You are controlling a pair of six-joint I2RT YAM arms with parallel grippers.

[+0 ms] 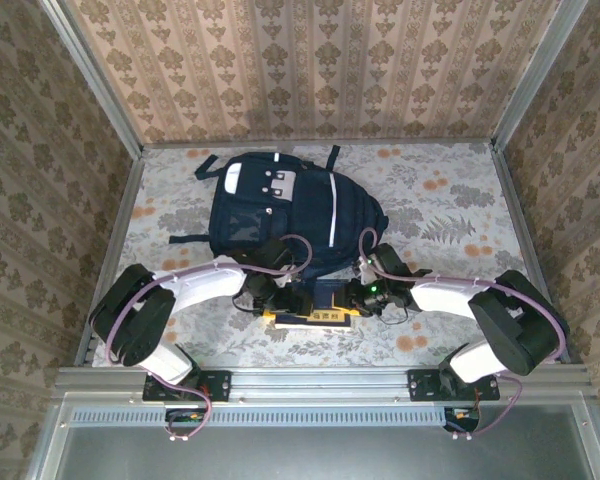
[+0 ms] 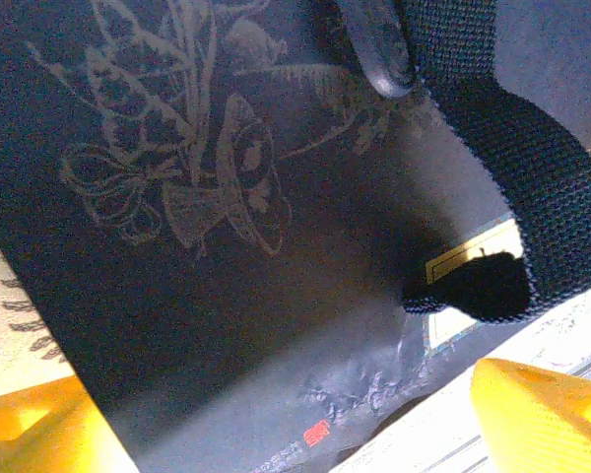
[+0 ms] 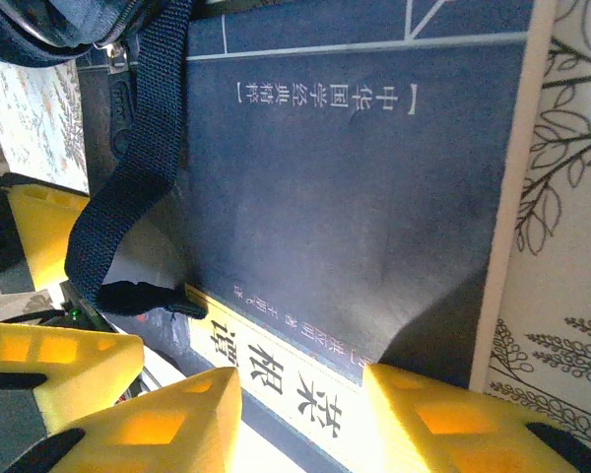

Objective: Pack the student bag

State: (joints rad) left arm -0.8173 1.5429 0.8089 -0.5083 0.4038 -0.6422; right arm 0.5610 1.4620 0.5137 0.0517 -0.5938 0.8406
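- Student bag (image 1: 295, 215): centre of the top view, lying flat on the floral-patterned table (image 1: 460, 200), lower edge just above the books (image 1: 315, 303)
- Left gripper (image 2: 281, 419): jaws wide, poised over the cover (image 2: 227, 296) along the bottom of the left wrist view, gripping nothing
- Right gripper (image 3: 286, 419): yellow fingers (image 3: 443, 424) astride the spine edge at the bottom of the right wrist view, part-way closed; firm hold or not, impossible to tell
- Hazard: woven strap (image 3: 143, 148) draped across the cover, loose end close to the fingers; liable to be pinched with the book and to drag the bag
- Hazard: thin cover dimpled beside the right-hand finger; liable to buckle or slip under a one-edge lift
- Hazard: no open mouth visible from above; entry probably blocked by limp fabric
- Materials: slack navy fabric with thin white stripes; coarse ribbed webbing; flat rectangular dark blue books, pale page edges, faint floral print; hard wedge-shaped plastic fingers
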